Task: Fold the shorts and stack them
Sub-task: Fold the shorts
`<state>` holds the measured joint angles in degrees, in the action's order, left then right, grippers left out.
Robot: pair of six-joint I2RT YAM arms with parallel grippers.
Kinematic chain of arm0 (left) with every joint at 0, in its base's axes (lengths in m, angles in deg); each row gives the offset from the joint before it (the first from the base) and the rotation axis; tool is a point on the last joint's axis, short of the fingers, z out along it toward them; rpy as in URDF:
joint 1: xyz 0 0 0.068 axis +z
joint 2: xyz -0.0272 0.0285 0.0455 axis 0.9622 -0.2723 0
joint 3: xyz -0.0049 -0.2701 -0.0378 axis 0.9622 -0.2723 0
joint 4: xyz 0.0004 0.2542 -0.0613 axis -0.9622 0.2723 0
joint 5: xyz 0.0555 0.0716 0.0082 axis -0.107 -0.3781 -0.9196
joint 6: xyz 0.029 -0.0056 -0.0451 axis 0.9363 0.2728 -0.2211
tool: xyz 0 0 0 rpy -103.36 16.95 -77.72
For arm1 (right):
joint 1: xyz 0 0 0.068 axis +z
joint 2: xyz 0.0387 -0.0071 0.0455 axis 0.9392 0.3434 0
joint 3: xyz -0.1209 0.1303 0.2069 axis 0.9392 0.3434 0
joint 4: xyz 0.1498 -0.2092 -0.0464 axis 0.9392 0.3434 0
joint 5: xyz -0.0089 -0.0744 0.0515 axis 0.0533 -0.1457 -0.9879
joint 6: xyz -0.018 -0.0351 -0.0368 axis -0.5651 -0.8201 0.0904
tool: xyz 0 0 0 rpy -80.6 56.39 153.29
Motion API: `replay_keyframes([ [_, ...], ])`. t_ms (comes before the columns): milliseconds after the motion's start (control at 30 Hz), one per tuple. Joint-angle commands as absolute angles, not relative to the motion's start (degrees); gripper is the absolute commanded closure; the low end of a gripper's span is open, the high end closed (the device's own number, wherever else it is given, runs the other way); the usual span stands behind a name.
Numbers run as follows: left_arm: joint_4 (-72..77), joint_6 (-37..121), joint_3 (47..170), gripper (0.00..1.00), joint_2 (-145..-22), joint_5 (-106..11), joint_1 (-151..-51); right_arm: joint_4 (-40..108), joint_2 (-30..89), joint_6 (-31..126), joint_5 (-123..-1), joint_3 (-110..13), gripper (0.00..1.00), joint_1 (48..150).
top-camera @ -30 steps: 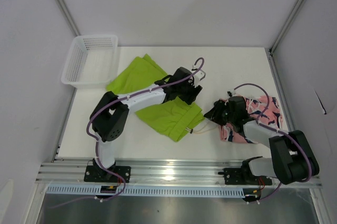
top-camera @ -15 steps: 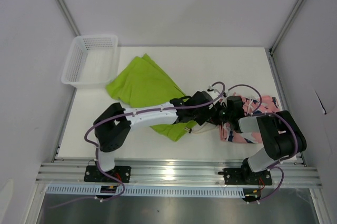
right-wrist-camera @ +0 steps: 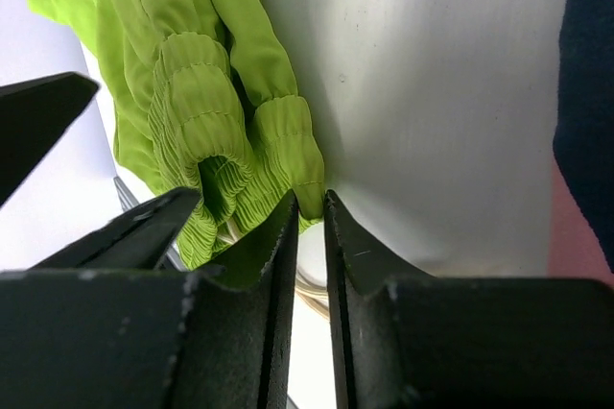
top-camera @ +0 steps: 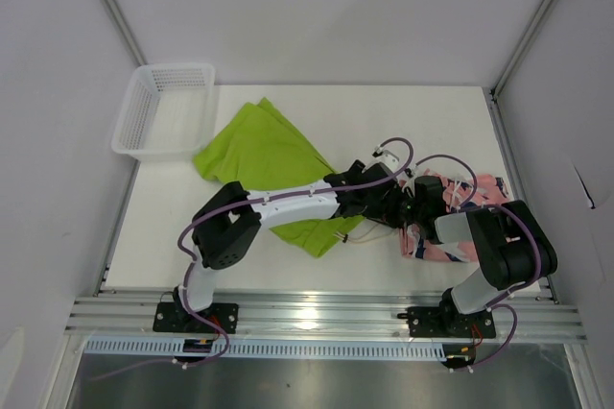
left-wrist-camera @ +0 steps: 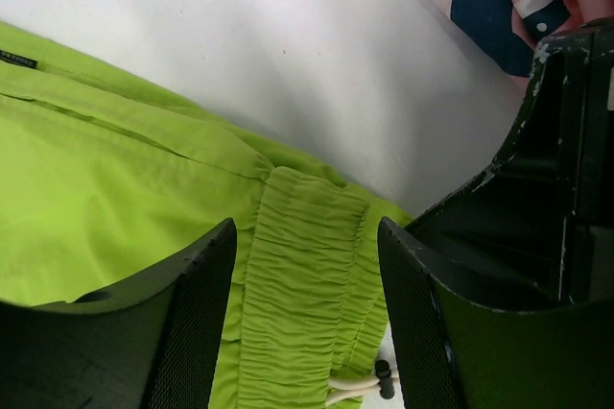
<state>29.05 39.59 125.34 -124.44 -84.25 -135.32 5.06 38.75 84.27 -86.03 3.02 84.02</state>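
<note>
The lime-green shorts (top-camera: 264, 155) lie spread at centre-left, their gathered waistband (left-wrist-camera: 302, 265) toward the right with a white drawstring (left-wrist-camera: 360, 388) at its end. The coral-pink printed shorts (top-camera: 470, 207) lie bunched at the right, partly under the right arm. My left gripper (left-wrist-camera: 305, 275) is open, its fingers straddling the green waistband just above it. My right gripper (right-wrist-camera: 309, 205) meets it from the right, jaws nearly together with a corner of the green waistband (right-wrist-camera: 293, 155) pinched between the tips. Both grippers crowd together (top-camera: 391, 205) in the top view.
A white mesh basket (top-camera: 163, 107) stands at the back left corner. White walls and metal rails bound the table (top-camera: 403, 131) on all sides. The right gripper's black body (left-wrist-camera: 566, 188) fills the right of the left wrist view.
The left arm has shifted slightly, keeping its gripper by the waistband end. The right gripper has stayed nearly in place and narrowed its jaws on the green waistband.
</note>
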Motion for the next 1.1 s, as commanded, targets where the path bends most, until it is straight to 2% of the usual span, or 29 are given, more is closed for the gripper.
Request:
replay_keyframes([
  [0, 28.6, 37.1, 128.2, 0.37, -125.7, -85.9, -135.3, 1.6, 39.2, 84.6, -87.1, 3.3, 0.82, 83.9],
  [233, 28.5, 35.0, 129.7, 0.37, -126.8, -85.5, -135.1, 1.2, 39.4, 84.7, -87.5, 3.3, 0.84, 83.9],
  [633, 29.7, 32.4, 131.0, 0.46, -130.1, -86.3, -135.1, 0.7, 39.5, 84.8, -87.8, 3.3, 0.86, 83.8],
  [833, 30.4, 31.1, 131.0, 0.67, -131.0, -88.5, -135.2, 0.9, 39.2, 84.7, -87.6, 3.3, 0.87, 83.8],
  [867, 30.4, 31.1, 130.9, 0.76, -131.1, -88.6, -135.2, 0.9, 39.1, 84.7, -87.5, 3.3, 0.87, 83.8],
  [933, 30.3, 31.1, 130.5, 0.83, -130.9, -88.7, -135.1, 1.1, 39.1, 84.6, -87.5, 3.2, 0.88, 83.8],
  [1000, 29.2, 31.6, 129.5, 0.96, -130.0, -88.3, -135.2, 1.2, 39.2, 84.6, -87.5, 3.0, 0.88, 83.8],
  [1067, 28.6, 32.0, 129.1, 1.0, -129.0, -87.8, -135.4, 1.6, 39.3, 84.5, -87.5, 2.7, 0.89, 83.8],
])
